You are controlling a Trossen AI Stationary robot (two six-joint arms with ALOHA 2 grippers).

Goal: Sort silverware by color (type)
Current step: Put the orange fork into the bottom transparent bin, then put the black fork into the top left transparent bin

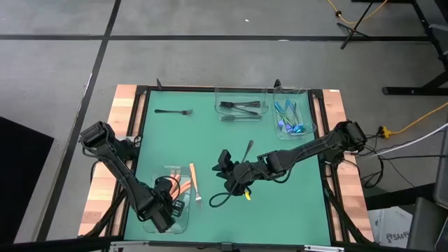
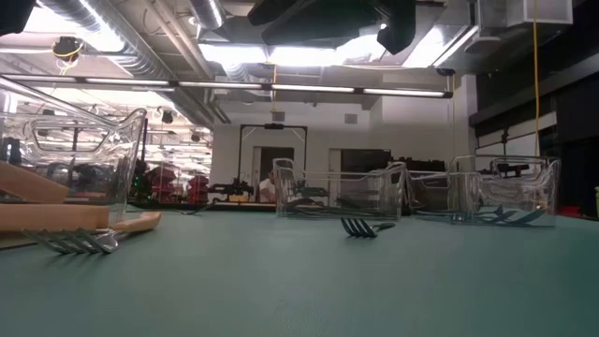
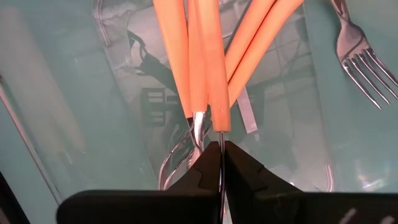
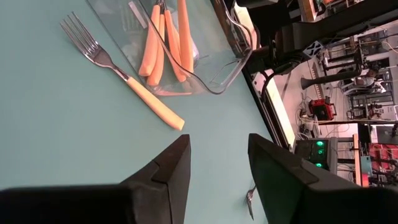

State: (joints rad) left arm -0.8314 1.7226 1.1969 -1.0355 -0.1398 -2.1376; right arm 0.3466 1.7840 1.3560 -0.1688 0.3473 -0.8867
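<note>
Where orange fork (image 1: 195,183) lies, tray (image 1: 183,224) adjacent.

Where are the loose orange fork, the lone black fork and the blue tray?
Orange fork (image 1: 194,179), high view, on its orange handle.
Black fork (image 1: 173,111), high view, mid-handle.
Blue tray (image 1: 309,110), high view, on its right wall.

silverware (image 1: 238,108) in trays, two forks (image 1: 195,183) loose
</note>
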